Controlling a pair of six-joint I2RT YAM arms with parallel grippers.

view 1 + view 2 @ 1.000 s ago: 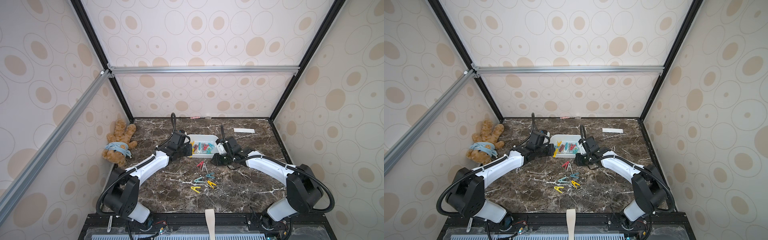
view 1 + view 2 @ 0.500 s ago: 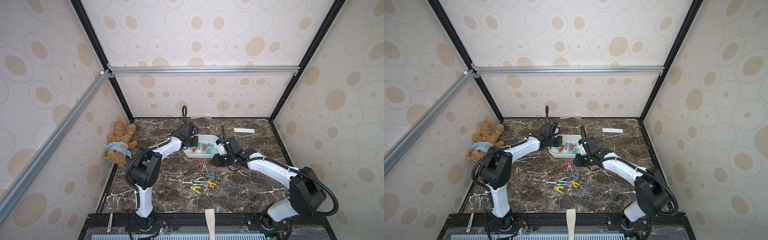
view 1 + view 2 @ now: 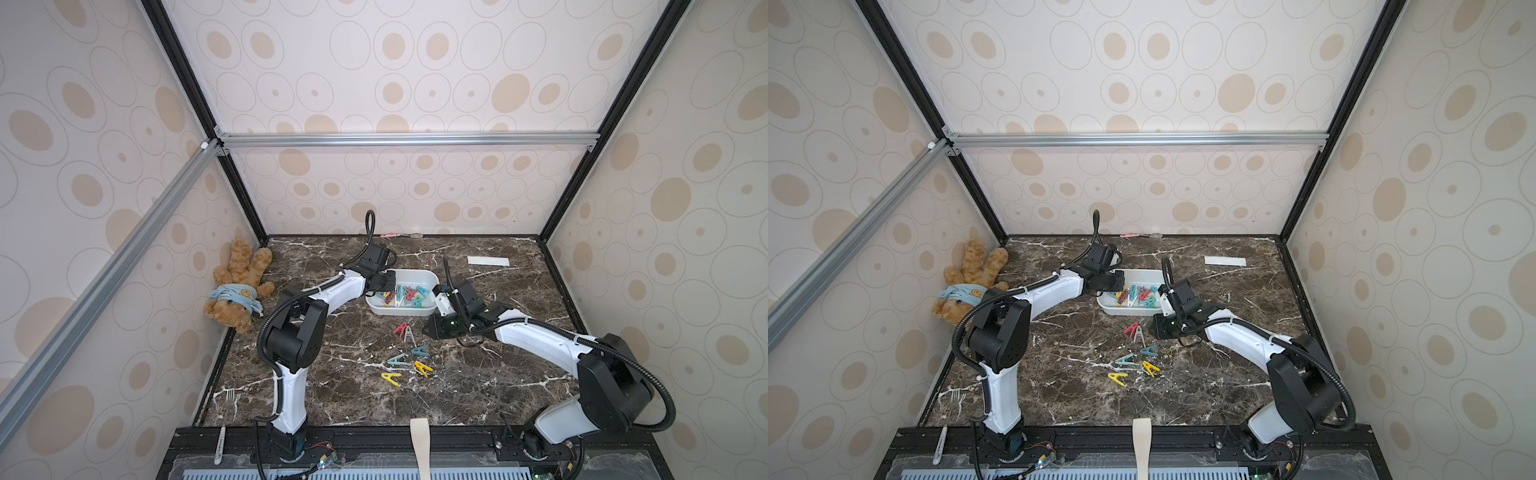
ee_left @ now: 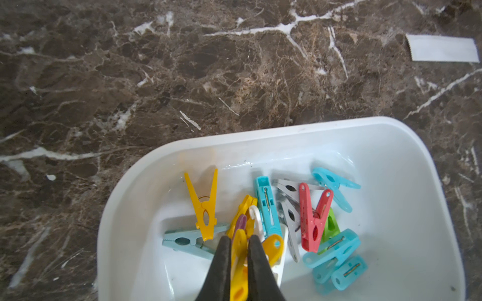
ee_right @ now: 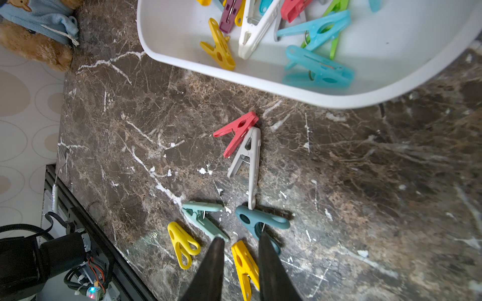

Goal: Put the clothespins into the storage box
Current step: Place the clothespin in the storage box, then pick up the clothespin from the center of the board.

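Left gripper [image 4: 239, 238] is over the box [image 4: 260, 130], which sits mid-table toward the far side. It's opening to let go of a yellow peg [image 4: 238, 273], on edge above the pile of pegs [image 4: 313, 216] already inside. Right gripper [image 5: 240, 238] hovers by the box's near right corner, fingers a little apart and empty, with six loose pegs on the table [image 3: 478, 374] to its left: a red peg [image 5: 238, 133] touching a grey peg [image 5: 249, 161] just near of the box, then two teal pegs [image 5: 202, 216] and two more yellow ones [image 5: 182, 242] nearer.
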